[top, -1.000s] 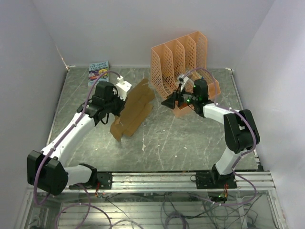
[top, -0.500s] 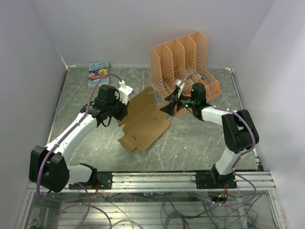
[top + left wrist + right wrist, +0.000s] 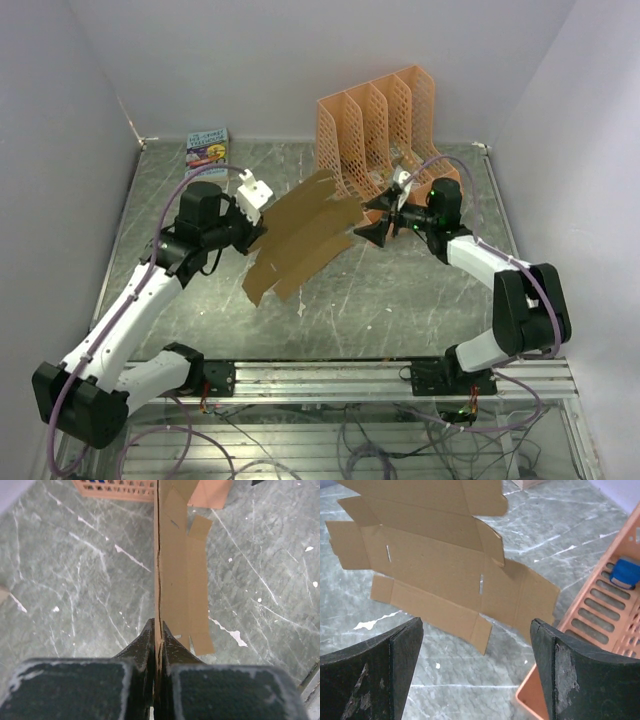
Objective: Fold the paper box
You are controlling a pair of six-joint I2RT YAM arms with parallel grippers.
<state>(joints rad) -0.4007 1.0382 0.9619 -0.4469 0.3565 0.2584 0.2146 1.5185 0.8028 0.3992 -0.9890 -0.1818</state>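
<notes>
One grip is on: your left end effector is clamped on an edge of the flat paper box, held tilted over the table. Its long axis points at the right end effector, spread wide and empty just past the far end (nearest those flaps). The orange rack behind holds a small blue item.

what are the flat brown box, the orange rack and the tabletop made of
The paper box: thin cardboard, matte tan-brown, unprinted; crease lines, slots and tabbed flaps show. The orange file rack: probably moulded plastic, smooth; uniform colour, perforated walls. The table: grey-green marbled surface, stone or laminate, cannot tell which; pale veins and scratches.
</notes>
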